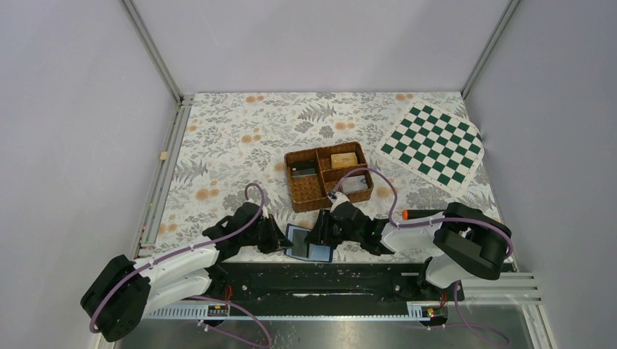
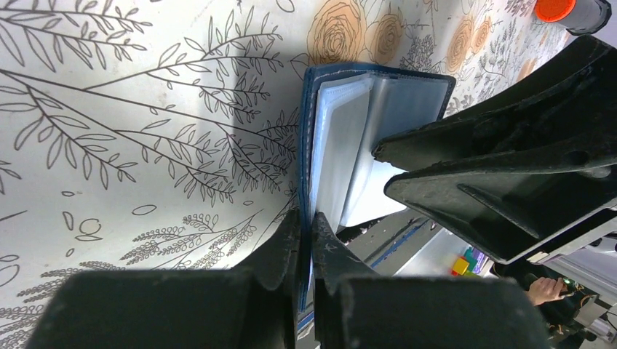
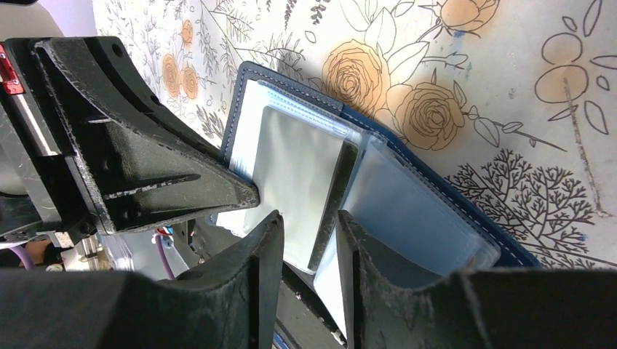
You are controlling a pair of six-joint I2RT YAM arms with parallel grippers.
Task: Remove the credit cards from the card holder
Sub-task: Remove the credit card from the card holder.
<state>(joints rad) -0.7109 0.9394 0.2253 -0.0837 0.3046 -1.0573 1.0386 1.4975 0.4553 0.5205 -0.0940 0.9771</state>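
The card holder (image 1: pixel 309 244) lies open at the table's near edge, navy outside with light blue clear pockets. My left gripper (image 1: pixel 280 237) is shut on its left cover edge; in the left wrist view the fingertips (image 2: pixel 289 231) pinch the navy cover (image 2: pixel 306 145). My right gripper (image 1: pixel 321 230) is over the open holder. In the right wrist view its jaws (image 3: pixel 309 231) stand apart, straddling the near edge of a pale card (image 3: pixel 298 174) in a clear pocket, without pressing it. The holder's right half (image 3: pixel 422 211) lies flat on the cloth.
A brown wicker three-compartment tray (image 1: pixel 294 190) with small boxes stands just behind the grippers. A green-and-white chessboard mat (image 1: pixel 434 145) lies at the back right. An orange-tipped marker (image 1: pixel 412 214) lies by the right arm. A black rail (image 1: pixel 327 278) runs along the near edge.
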